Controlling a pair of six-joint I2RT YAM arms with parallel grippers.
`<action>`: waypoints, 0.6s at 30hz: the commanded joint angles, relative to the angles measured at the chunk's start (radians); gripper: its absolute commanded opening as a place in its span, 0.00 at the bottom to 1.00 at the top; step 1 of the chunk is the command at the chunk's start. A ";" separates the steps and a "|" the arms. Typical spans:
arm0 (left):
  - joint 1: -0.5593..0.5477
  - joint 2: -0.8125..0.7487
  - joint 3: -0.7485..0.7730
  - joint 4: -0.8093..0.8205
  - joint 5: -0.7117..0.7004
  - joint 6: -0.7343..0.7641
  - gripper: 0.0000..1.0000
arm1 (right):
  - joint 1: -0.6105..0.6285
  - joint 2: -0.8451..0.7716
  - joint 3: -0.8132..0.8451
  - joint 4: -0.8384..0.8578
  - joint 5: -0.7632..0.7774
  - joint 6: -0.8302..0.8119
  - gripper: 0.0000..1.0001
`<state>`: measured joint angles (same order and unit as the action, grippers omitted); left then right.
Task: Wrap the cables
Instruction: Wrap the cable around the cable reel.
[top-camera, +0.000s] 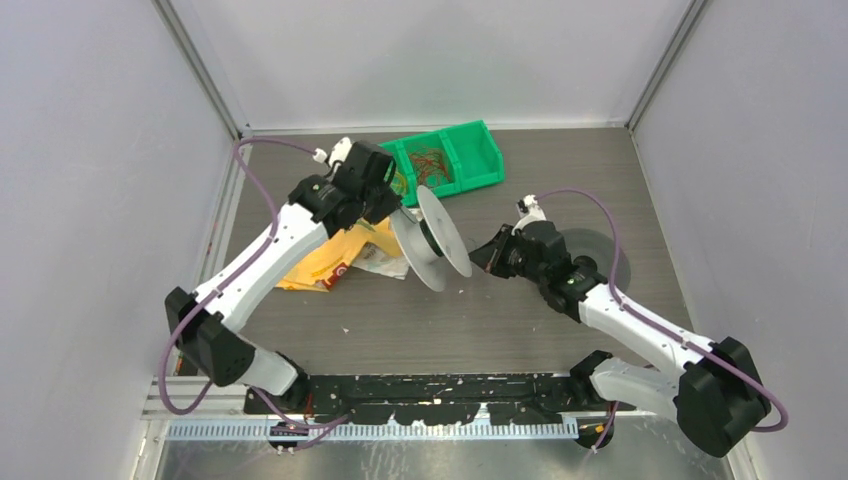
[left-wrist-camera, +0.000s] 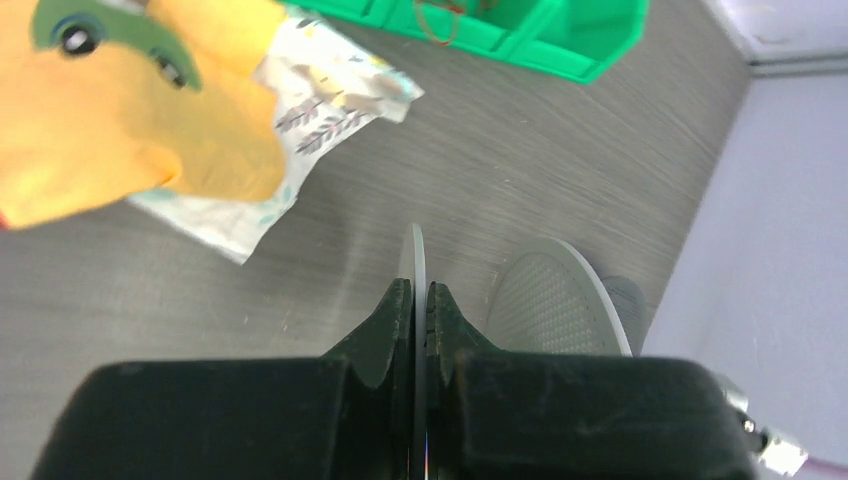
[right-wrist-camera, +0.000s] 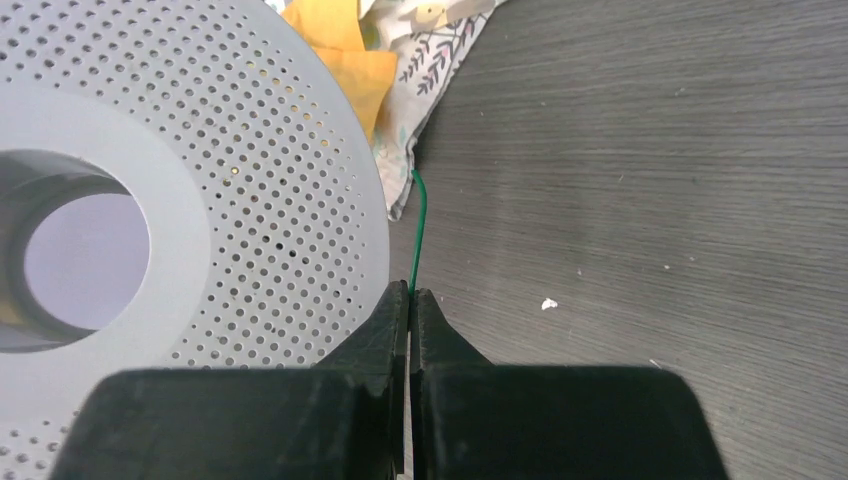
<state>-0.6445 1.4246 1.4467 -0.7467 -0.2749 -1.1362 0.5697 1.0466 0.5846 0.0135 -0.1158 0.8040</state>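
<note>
Now right gripper (right-wrist-camera: 409, 295) jaws pinch a green cable (right-wrist-camera: 418, 225); left gripper (left-wrist-camera: 420, 290) clamps the spool (left-wrist-camera: 413, 252).

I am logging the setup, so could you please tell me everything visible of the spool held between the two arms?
The spool is pale grey and looks like plastic: two thin round flanges, dotted with small holes, joined by a hollow hub. It stands on edge between the arms, nearer than the green bin. The left gripper is shut on one flange's rim. The right gripper pinches a green cable close beside the other flange.
</note>
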 joint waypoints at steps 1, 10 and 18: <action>0.006 0.098 0.143 -0.302 -0.095 -0.331 0.00 | 0.070 0.014 0.038 0.144 -0.057 0.007 0.01; 0.008 0.148 0.134 -0.498 -0.018 -0.629 0.00 | 0.117 0.054 -0.011 0.309 -0.002 0.124 0.01; 0.008 0.065 0.133 -0.576 -0.155 -0.744 0.00 | 0.179 0.020 -0.011 0.350 0.082 0.214 0.01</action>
<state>-0.6327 1.5291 1.5455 -1.3018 -0.3069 -1.7298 0.6769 1.1290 0.5140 0.1444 -0.0162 0.9501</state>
